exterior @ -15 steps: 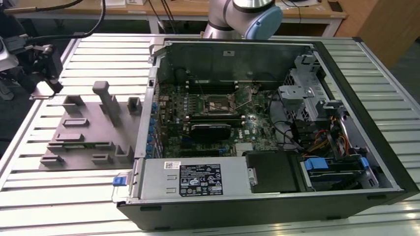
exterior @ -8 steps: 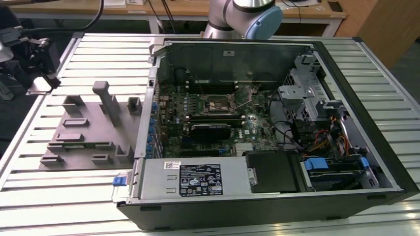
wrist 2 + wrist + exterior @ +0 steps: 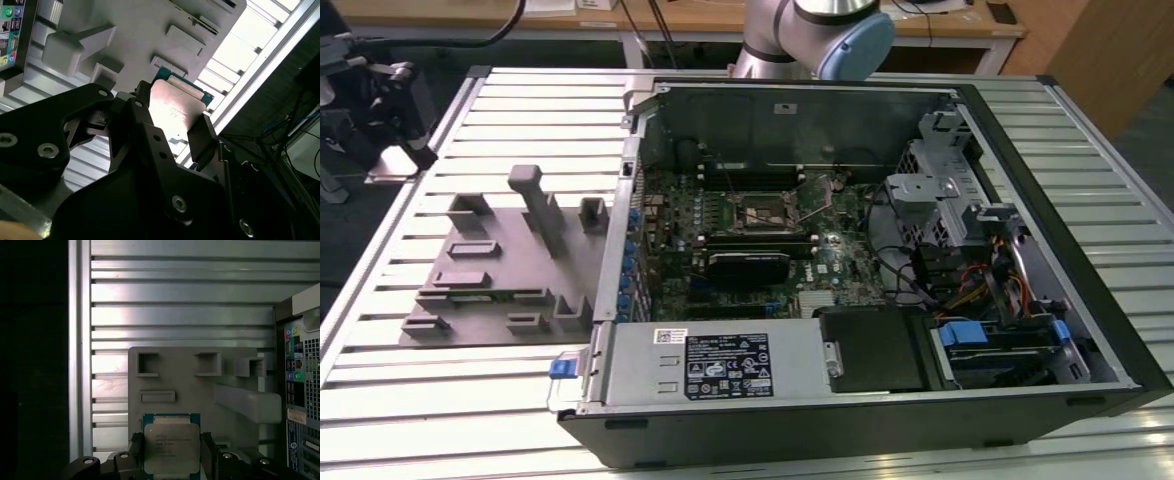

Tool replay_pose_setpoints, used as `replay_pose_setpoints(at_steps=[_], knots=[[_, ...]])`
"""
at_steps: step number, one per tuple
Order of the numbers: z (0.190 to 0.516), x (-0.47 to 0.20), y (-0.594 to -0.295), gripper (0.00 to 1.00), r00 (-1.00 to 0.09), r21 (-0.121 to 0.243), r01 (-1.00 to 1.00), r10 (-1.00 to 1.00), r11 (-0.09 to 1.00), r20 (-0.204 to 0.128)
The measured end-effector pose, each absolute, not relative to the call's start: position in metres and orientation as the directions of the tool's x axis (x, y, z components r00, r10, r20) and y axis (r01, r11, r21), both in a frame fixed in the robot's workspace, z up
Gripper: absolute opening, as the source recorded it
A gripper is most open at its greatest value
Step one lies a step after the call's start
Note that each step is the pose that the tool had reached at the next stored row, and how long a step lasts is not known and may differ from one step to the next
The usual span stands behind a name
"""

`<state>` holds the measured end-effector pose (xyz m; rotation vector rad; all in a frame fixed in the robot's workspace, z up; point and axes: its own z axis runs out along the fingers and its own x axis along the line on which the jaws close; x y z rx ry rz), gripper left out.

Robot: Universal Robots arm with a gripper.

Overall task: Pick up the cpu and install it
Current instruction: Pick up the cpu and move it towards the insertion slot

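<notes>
The cpu (image 3: 171, 446) is a flat square chip with a silvery top plate and a green rim, and my gripper (image 3: 171, 452) is shut on it. A black finger (image 3: 135, 450) presses on one edge and the other finger (image 3: 209, 450) on the opposite edge. In the second wrist view the cpu (image 3: 176, 111) tilts between the same fingers (image 3: 134, 117), lifted above the grey tray (image 3: 135, 30). The tray (image 3: 200, 385) lies under the chip, beside the open computer case (image 3: 854, 250). The metal socket frame (image 3: 761, 210) sits mid-motherboard in the exterior view.
The grey tray (image 3: 494, 270) with raised blocks lies on the slatted metal table (image 3: 400, 400) at the exterior view's left. The case's rear ports (image 3: 300, 390) stand close to the tray. Cables and drive cages (image 3: 961, 250) fill the case's other side. The arm's base (image 3: 814, 30) stands behind the case.
</notes>
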<state>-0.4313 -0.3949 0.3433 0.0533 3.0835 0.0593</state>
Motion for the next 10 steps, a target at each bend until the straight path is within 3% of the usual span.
replay_pose_setpoints(at_steps=[10], knots=[[0.36,-0.431,-0.394,0.54,-0.998,0.039,0.033,0.036,0.999,-0.059]])
